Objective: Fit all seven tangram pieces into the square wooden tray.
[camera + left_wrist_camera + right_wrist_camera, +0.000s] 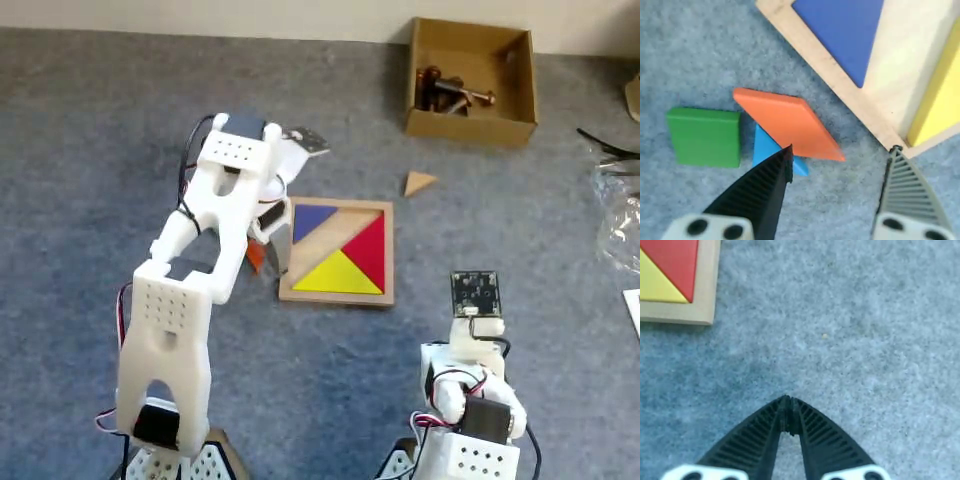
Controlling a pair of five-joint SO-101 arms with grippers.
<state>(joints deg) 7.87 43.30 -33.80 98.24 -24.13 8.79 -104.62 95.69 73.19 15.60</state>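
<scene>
1. Orange is the piece at stake: the orange parallelogram [790, 122] lies on the counter [90, 150] just outside the square wooden tray [840, 75]. The left jaws hang spread above it, holding nothing.
2. It appears to rest partly on a light-blue triangle [765, 147], with a green square [705, 136] just beside it. We judge that a pinch here could slip off the tilted slab, or drag the light-blue triangle along and nudge the green square.
3. The tray sits loose and close by. A jaw tip coming down crooked could shove it and unsettle the dark-blue triangle [312, 220], red triangle [372, 250] and yellow triangle [340, 272] lying inside.
4. A tan triangle [419, 182] lies well apart from the tray, on its far side.
5. The right jaws are pressed together on nothing, over bare cloth near a tray corner.
6. Grey felt-like cloth covers the counter. It looks soft, so we expect thin pieces to offer little edge to grip.
7. A cardboard box [470, 125] with brown objects inside stands at the far side, and dark cables [605, 150] lie at one edge.
</scene>
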